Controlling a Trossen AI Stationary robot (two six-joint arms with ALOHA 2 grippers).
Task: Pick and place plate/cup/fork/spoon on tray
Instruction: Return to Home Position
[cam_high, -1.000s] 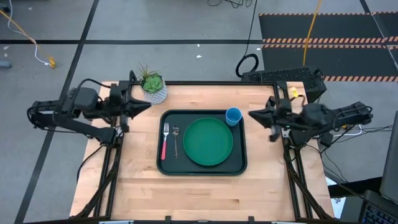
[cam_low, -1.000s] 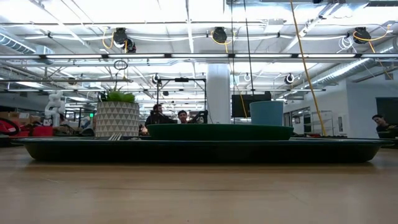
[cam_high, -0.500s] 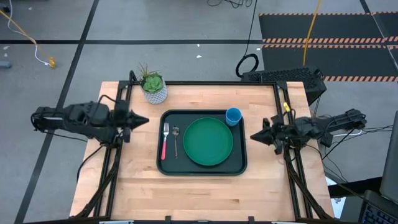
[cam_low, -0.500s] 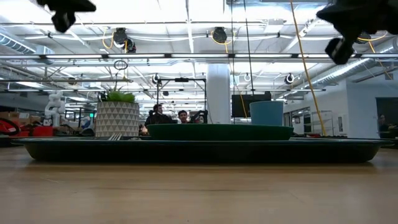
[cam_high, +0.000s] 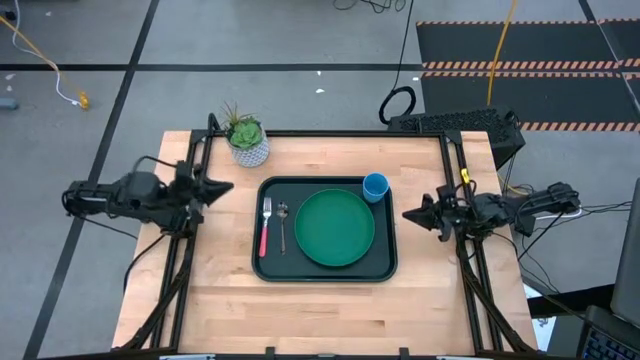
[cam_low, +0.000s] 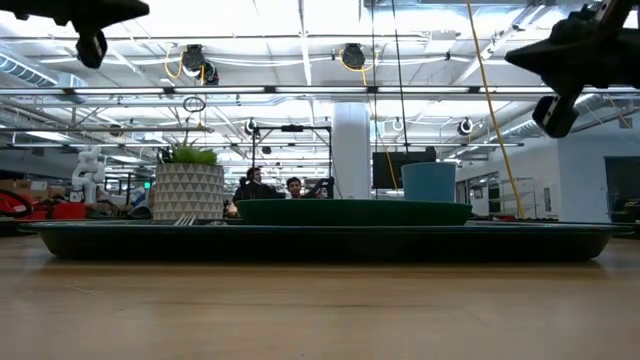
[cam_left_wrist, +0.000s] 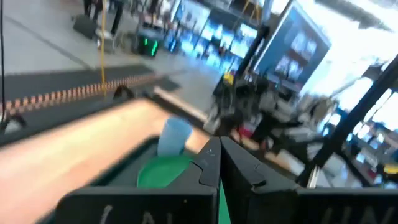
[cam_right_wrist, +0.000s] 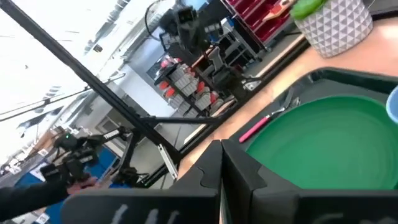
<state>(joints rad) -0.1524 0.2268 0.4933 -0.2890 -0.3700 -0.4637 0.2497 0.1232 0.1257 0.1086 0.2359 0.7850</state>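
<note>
Left fingers (cam_left_wrist: 208, 167) pressed together, holding nothing. Right fingers (cam_right_wrist: 214, 163) the same, empty. In the high view each pair sits at its own side edge of the light wooden bench (cam_high: 320, 310), pointing inward, well apart from the load.

The large dark green-black rectangular tray (cam_high: 385, 266) carries all four items:
- The large round flat green plate (cam_high: 334, 228) lies in the middle.
- The small light-blue plastic cup (cam_high: 376, 186) stands in the far right corner, just beside the plate.
- The pink-handled metal fork (cam_high: 265, 228) and the all-silver metal spoon (cam_high: 283, 225) lie side by side left of the plate.

Task looks done.

Risk is low. A homing swing on the left could clip the white speckled plant pot (cam_high: 247, 148), which is near that arm. A low sweep on the right could tip the cup.

The low view shows the cup upright and both arms high above the tray. The high view and the right wrist view show how the cutlery lies.
</note>
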